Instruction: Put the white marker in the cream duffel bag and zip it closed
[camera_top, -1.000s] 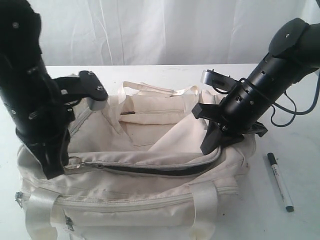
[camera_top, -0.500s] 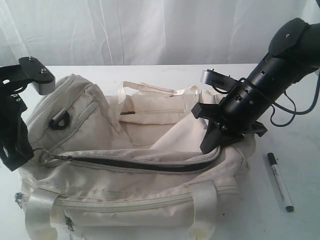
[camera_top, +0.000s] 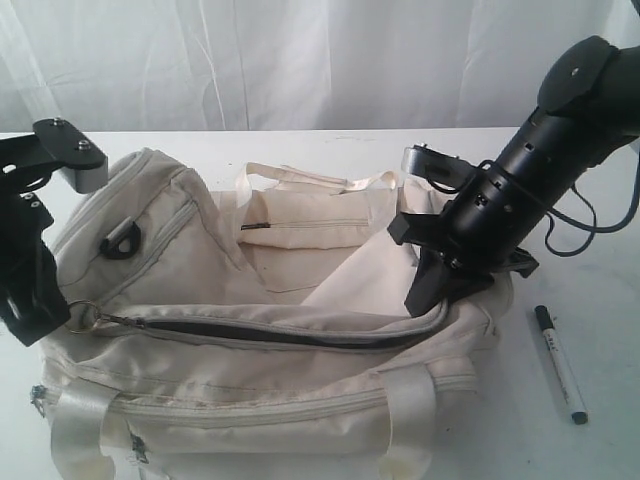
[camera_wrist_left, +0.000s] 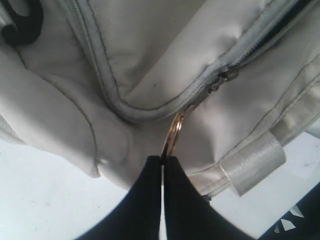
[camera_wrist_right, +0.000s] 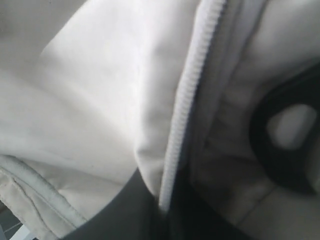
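Note:
The cream duffel bag lies across the table, its top zipper gaping in a long dark slit. My left gripper is at the bag's left end, shut on the metal ring zipper pull. At the right end my right gripper is pinched shut on the bag's zipper edge. The white marker, with its black cap, lies on the table to the right of the bag, apart from both grippers.
A black buckle sits on the bag's left end panel. Shiny webbing handles cross the front side. An outer zipper shows on the far wall. A white curtain hangs behind the white table.
My left gripper has drawn the ring pull leftward, toward the bag's left end, and the zipper slit has lengthened. The right gripper has shifted slightly, still holding the zipper edge. The marker has not moved.

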